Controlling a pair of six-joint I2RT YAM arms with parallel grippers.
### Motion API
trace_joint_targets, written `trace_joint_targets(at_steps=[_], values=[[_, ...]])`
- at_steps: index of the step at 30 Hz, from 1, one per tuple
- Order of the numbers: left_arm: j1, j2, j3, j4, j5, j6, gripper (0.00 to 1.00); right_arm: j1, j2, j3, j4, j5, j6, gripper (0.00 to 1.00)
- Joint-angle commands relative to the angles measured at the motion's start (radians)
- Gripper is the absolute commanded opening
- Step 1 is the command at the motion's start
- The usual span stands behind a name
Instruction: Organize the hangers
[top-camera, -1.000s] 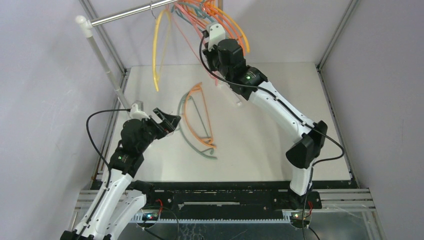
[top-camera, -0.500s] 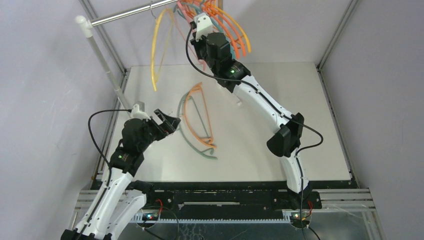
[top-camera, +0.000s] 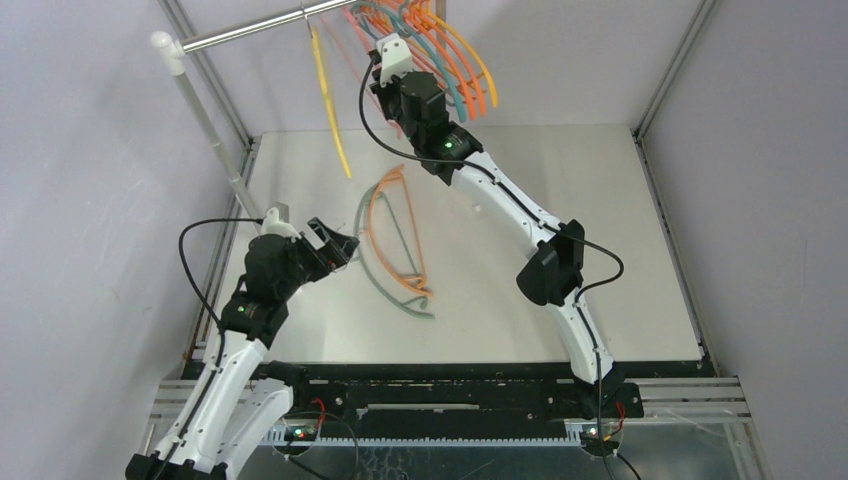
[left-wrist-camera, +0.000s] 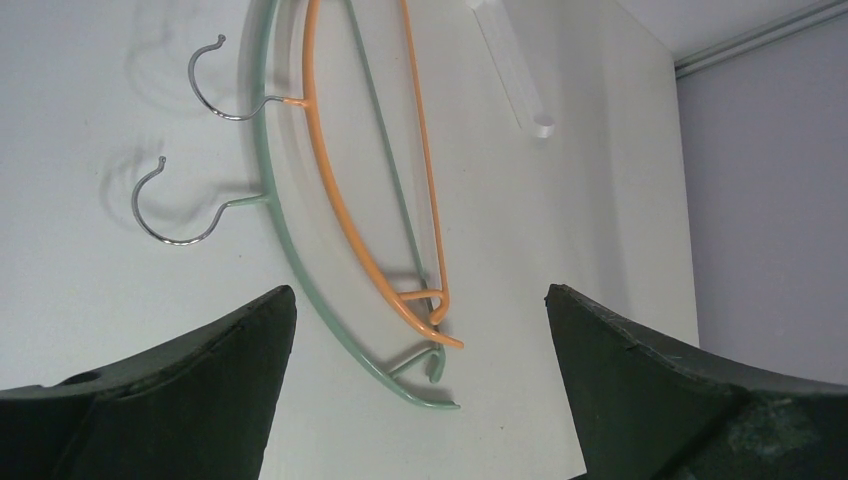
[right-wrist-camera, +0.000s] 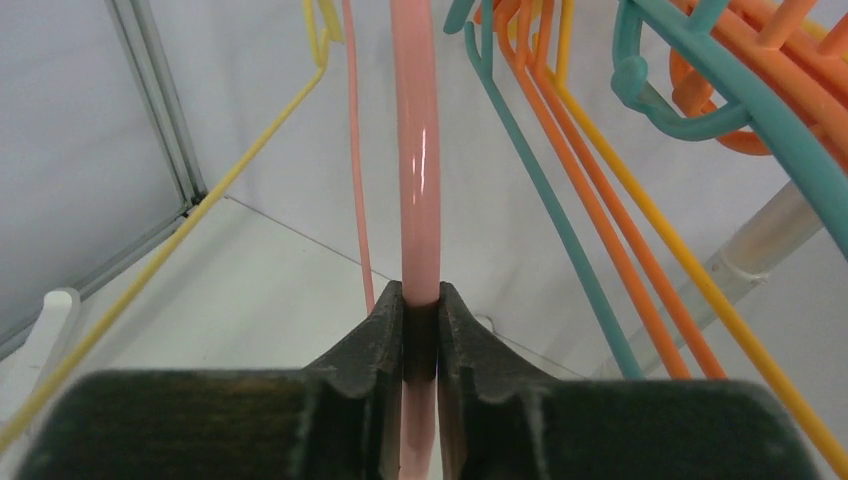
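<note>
Two hangers lie on the table: an orange one (top-camera: 369, 212) (left-wrist-camera: 335, 210) inside a grey-green one (top-camera: 361, 245) (left-wrist-camera: 290, 240), hooks pointing left. My left gripper (top-camera: 335, 243) (left-wrist-camera: 418, 292) hovers open just left of them, nothing between its fingers. Up at the silver rail (top-camera: 250, 30) my right gripper (top-camera: 388, 45) (right-wrist-camera: 421, 300) is shut on the bar of a pink hanger (right-wrist-camera: 415, 150). A bunch of orange, teal and yellow hangers (top-camera: 455, 55) (right-wrist-camera: 700, 90) hangs to its right. A single yellow hanger (top-camera: 330, 100) (right-wrist-camera: 200, 200) hangs to its left.
The rail's white post (top-camera: 205, 120) slants down to the table's left edge. A small white post stub (left-wrist-camera: 510, 70) lies on the table beyond the two hangers. Grey walls and metal frame bars (top-camera: 665, 70) close in the back and sides.
My right gripper has moved left along the rail with the pink hanger, away from the bunch. The lone yellow hanger has swung and now hangs nearly edge-on. The left arm is still.
</note>
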Motion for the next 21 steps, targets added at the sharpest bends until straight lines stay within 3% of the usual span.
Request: trace_joint_targets(at_steps=[1,3,10,16,21], values=[[0.028,0.0,0.061,0.008,0.037,0.029,0.99,-0.003,-0.001,0.054,0.099,0.013,-0.019,0.24],[0.039,0.004,0.062,0.01,0.044,0.029,0.99,-0.007,-0.002,0.056,0.11,0.02,-0.015,0.3],[0.051,0.012,0.055,0.024,0.045,0.029,0.99,-0.016,-0.03,0.037,0.102,0.057,0.012,0.68],[0.062,0.005,0.034,0.039,0.039,0.053,0.99,-0.027,-0.165,-0.09,0.064,0.093,0.02,0.97],[0.065,0.026,0.019,0.07,0.033,0.06,1.0,-0.037,-0.389,-0.328,0.059,0.087,0.028,1.0]])
